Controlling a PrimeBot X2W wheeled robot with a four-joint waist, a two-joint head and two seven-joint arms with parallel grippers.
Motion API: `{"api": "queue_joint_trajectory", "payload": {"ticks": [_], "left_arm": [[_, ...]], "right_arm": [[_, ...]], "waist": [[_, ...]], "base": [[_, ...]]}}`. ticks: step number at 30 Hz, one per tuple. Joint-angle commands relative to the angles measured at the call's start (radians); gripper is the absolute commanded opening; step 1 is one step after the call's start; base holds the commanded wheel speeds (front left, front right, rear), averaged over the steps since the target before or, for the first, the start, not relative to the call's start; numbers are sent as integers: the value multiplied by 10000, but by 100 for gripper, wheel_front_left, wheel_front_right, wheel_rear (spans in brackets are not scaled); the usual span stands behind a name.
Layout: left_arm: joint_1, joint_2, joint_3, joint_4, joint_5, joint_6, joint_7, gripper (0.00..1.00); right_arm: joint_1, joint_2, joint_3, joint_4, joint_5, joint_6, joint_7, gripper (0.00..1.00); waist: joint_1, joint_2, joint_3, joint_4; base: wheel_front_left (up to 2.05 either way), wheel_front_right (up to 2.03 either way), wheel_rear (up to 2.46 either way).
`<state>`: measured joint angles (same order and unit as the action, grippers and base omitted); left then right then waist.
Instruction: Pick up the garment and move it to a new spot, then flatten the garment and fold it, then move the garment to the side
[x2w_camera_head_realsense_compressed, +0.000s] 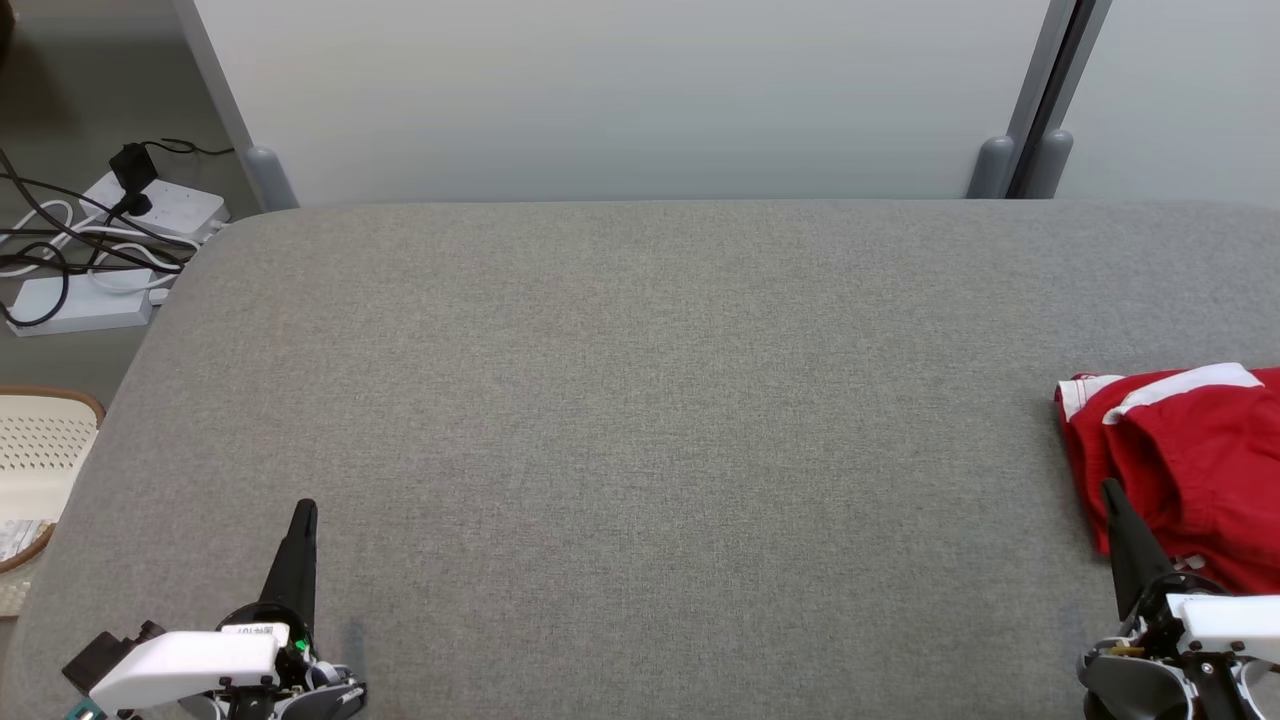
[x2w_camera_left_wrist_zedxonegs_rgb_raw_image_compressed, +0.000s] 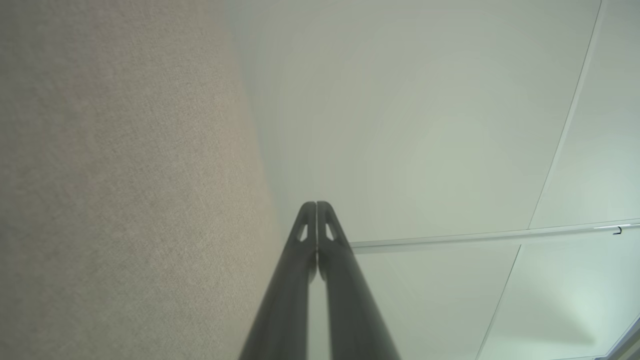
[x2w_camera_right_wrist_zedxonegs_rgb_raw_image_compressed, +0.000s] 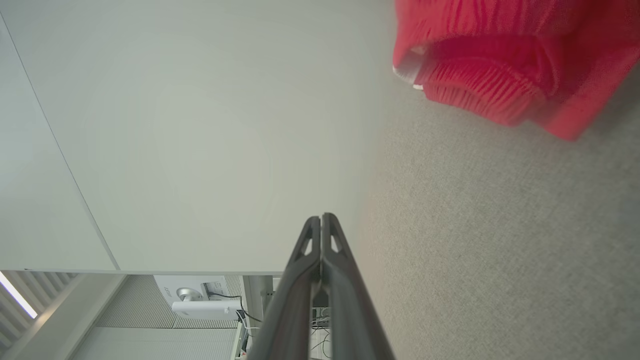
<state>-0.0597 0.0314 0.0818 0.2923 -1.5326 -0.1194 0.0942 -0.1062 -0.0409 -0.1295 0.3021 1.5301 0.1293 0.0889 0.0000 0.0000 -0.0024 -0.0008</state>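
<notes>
Resting empty, the left pincer (x2w_camera_head_realsense_compressed: 305, 512) and right pincer (x2w_camera_head_realsense_compressed: 1109, 490) each have fingers pressed together. A red garment (x2w_camera_head_realsense_compressed: 1195, 455) with white trim lies bunched at the right edge of the surface (x2w_camera_head_realsense_compressed: 640, 400), just beside the right pincer. The surface is grey woven fabric with rounded corners. A perforated cream basket (x2w_camera_head_realsense_compressed: 40, 440) stands off its left side, contents unclear.

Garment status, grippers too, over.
Left gripper shut, empty. Right gripper shut, empty, beside the garment. Garment red, bunched at right side of table, not yet lifted. Nothing blocking it.
</notes>
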Motion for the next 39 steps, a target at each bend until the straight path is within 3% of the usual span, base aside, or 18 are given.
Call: {"api": "queue_joint_trajectory", "payload": {"ticks": [1, 5, 39], "left_arm": [[-538, 183, 326, -353, -366, -100, 109, 0], [-552, 189, 339, -413, -745, -113, 202, 0], [-551, 189, 338, -414, -746, -113, 201, 0]], "right_arm": [[-110, -95, 151, -430, 390, 14, 162, 0], [-85, -93, 139, -518, 770, 14, 255, 0], [-85, -93, 139, -518, 771, 14, 255, 0]], "waist": [[0, 0, 10, 3], [0, 0, 30, 8], [0, 0, 30, 8]], "base": [[0, 0, 0], [0, 0, 0], [0, 0, 0]]}}
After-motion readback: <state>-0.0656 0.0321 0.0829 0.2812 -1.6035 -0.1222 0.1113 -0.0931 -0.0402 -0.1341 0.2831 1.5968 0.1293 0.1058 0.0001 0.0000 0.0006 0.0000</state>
